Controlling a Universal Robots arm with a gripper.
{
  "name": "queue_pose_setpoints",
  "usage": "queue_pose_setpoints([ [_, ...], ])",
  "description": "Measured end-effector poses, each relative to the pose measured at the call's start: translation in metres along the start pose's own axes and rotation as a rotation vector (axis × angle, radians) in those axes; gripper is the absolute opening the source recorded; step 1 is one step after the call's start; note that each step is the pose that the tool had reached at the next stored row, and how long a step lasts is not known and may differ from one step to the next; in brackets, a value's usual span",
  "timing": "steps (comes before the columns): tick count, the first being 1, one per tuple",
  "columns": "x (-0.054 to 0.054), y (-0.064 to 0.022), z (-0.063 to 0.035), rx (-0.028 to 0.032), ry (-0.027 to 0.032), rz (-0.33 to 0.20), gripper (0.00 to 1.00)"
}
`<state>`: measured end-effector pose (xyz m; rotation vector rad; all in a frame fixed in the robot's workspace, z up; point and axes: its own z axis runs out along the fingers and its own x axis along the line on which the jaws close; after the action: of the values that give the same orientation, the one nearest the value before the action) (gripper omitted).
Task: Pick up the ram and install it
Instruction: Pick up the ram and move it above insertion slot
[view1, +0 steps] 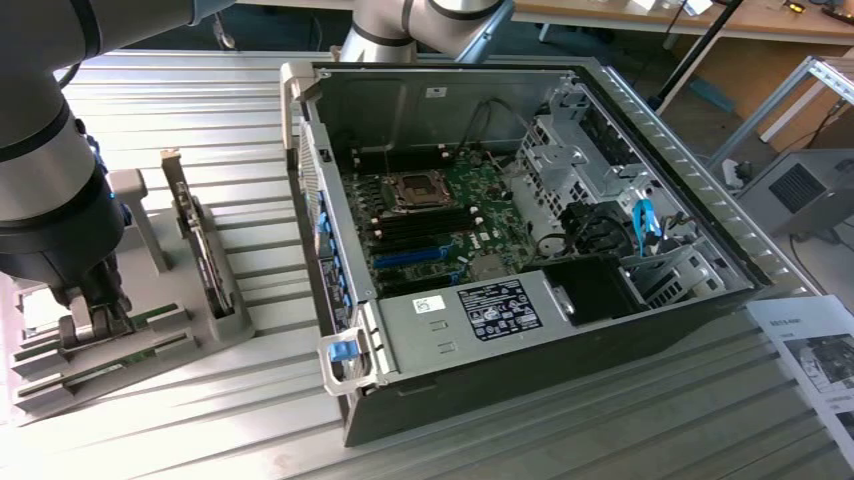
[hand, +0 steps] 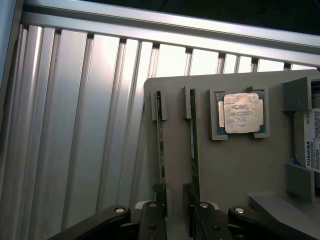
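step: pick-up, closing in on the rack | gripper (hand: 176, 216): fingers part-closed, most likely stopped by something | ram (hand: 161, 145): on edge in grey holder (hand: 235, 170), just ahead of fingertips, twin stick (hand: 194, 150) beside | next: calls for centring on one stick, clear of twin

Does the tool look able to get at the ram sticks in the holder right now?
Probably yes: the tool sits right over the two ram sticks in the grey holder, part-closed, with nothing lying across them.
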<state>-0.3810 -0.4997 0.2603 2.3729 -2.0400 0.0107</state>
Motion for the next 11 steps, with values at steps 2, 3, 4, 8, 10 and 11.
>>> queue_pose_setpoints([
  [2, 0.0000, 0.0000, 0.0000, 0.0000, 0.0000, 0.000, 0.29],
  [3, 0.0000, 0.0000, 0.0000, 0.0000, 0.0000, 0.000, 0.29],
  [4, 0.0000, 0.0000, 0.0000, 0.0000, 0.0000, 0.000, 0.29],
  [8, 0.0007, 0.0001, 0.0000, -0.0001, 0.0009, -0.001, 0.29],
  [10, 0.0009, 0.0001, 0.0000, -0.0001, 0.0011, -0.001, 0.29],
  [11, 0.0009, 0.0001, 0.0000, -0.0002, 0.0012, -0.001, 0.29],
])
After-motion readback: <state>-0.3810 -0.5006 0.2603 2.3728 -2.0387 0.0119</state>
